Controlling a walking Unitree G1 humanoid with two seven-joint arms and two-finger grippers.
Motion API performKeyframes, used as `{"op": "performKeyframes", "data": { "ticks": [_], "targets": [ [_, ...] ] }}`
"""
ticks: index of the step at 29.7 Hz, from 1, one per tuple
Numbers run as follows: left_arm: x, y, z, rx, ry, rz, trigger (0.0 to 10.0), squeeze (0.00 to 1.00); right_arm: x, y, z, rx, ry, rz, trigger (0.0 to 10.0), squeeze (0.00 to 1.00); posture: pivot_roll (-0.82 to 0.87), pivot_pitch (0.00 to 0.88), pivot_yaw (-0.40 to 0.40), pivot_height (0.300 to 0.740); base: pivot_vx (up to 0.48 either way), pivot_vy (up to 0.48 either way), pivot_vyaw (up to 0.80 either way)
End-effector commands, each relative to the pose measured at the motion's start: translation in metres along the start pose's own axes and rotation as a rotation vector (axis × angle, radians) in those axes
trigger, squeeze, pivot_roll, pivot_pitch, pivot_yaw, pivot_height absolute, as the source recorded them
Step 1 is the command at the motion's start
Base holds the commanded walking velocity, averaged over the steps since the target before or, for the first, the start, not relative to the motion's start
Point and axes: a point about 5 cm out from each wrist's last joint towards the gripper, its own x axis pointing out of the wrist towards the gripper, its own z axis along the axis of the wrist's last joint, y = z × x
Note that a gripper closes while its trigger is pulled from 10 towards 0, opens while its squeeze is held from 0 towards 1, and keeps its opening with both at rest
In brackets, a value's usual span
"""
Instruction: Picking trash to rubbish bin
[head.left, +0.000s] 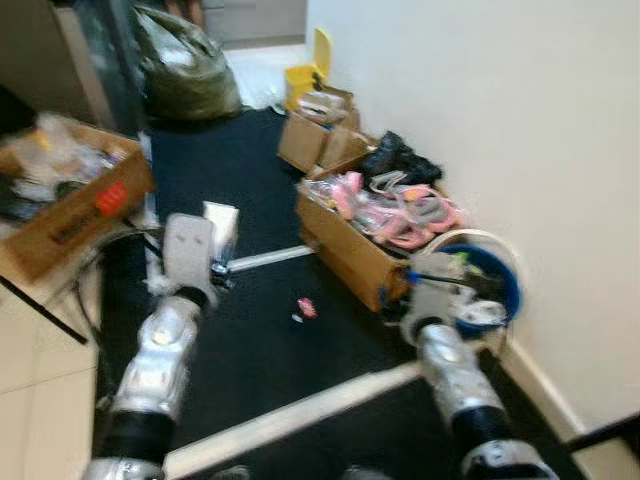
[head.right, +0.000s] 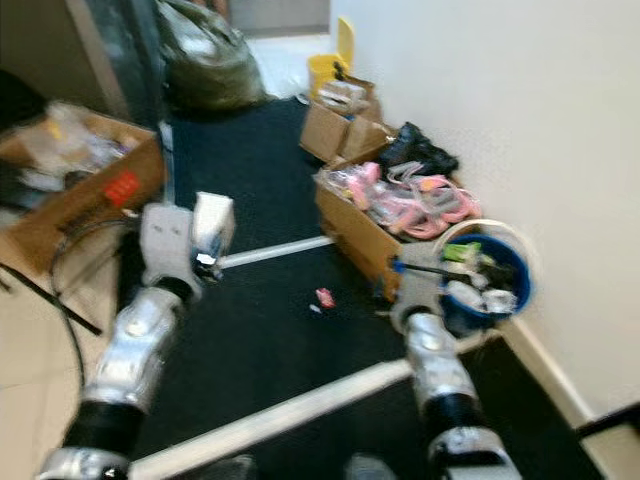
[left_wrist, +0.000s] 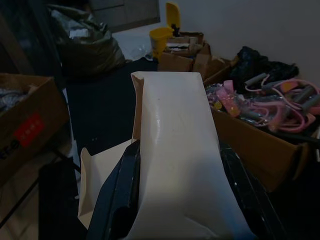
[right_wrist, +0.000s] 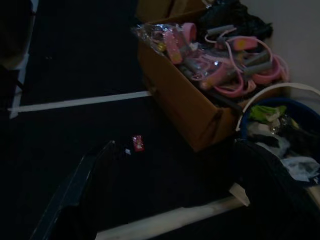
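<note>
Left pincer (left_wrist: 175, 210) clamps cream paper bag (left_wrist: 175, 150); right pincer (right_wrist: 170, 200) spread wide

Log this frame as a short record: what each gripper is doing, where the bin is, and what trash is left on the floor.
left gripper: shut on white paper carton, held above the dark carpet
right gripper: open, holding nothing, beside the bin
bin: blue rubbish bin by the wall, already holding trash
loose trash: small red wrapper on the carpet
nearby: cardboard box of pink items next to the bin
</note>
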Motion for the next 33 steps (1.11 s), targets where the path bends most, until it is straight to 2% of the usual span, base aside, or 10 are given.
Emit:
{"op": "performKeyframes", "data": {
  "ticks": [1,21,33],
  "targets": [
    [-0.0008,-0.0017,-0.0049,-0.003,0.018,0.0,10.0,0.0,0.0009,-0.0087,0.004,0.01,-0.022,-0.028,10.0,0.0,-0.06,0.001,-0.019,0.74,0.307,0.0,0.0],
    [0.0059,-0.0048,-0.0002,-0.004,0.01,-0.013,10.0,0.0,0.0035,-0.0114,0.0071,0.026,-0.035,-0.052,10.0,0.0,-0.06,0.014,0.0,0.74,0.308,0.0,0.0],
    [0.0022,-0.0029,-0.0024,-0.002,0.015,-0.009,10.0,0.0,0.0018,-0.0125,0.0047,0.035,-0.03,-0.058,10.0,0.0,-0.06,0.024,-0.007,0.74,0.309,0.0,0.0]
  ]
}}
